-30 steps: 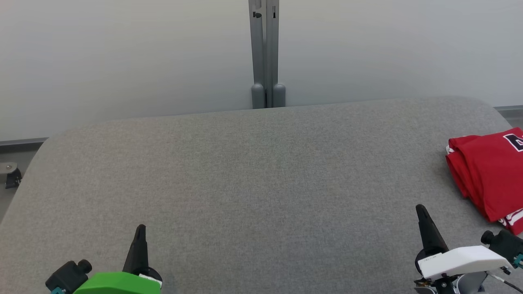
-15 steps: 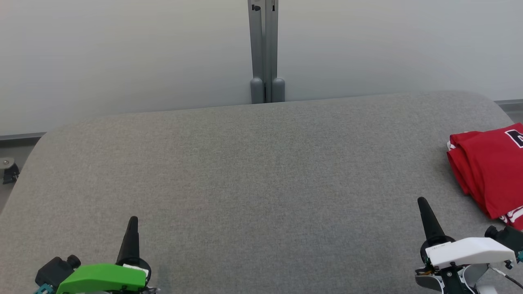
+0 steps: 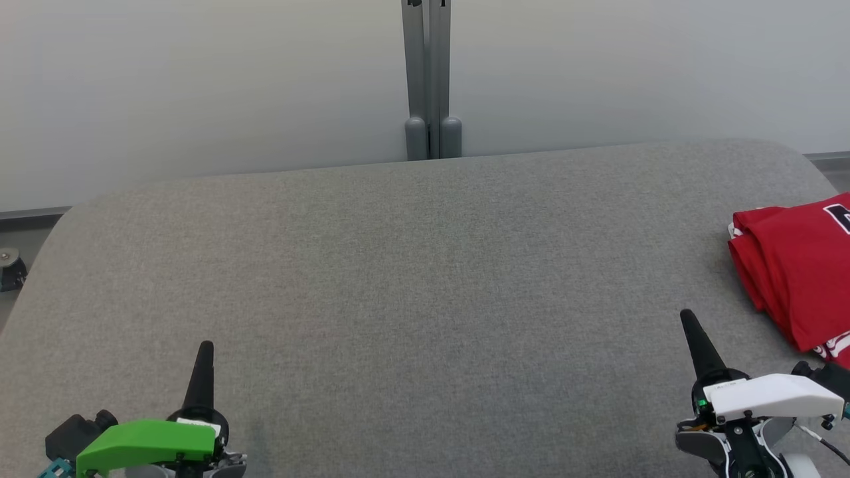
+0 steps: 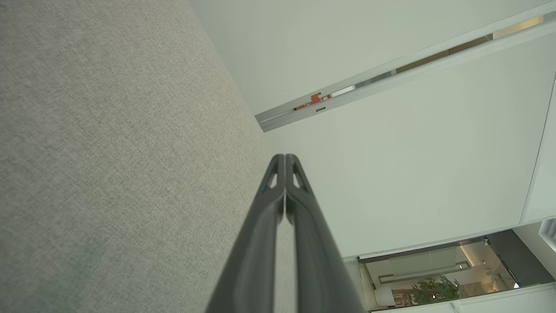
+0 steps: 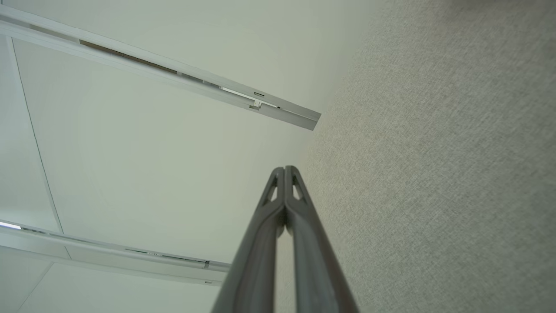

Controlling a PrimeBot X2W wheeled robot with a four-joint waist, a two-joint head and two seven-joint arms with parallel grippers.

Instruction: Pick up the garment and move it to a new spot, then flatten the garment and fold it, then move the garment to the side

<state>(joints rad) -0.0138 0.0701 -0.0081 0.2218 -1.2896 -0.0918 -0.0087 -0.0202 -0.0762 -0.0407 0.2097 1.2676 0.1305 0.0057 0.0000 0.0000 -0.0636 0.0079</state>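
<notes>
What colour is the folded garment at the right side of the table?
The garment is red, with white-striped trim; the head view shows it best.

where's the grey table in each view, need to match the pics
Head view: grey table fills the lower two thirds.
Left wrist view: grey table on the left side.
Right wrist view: grey table on the right side.
Shared landmark: the grey wall post at the table's far edge.

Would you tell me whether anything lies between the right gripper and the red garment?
Nothing visible does. Only grey table separates the shut right gripper from the folded garment, which lies at the table's right edge, partly cut off by the head view's border.
</notes>
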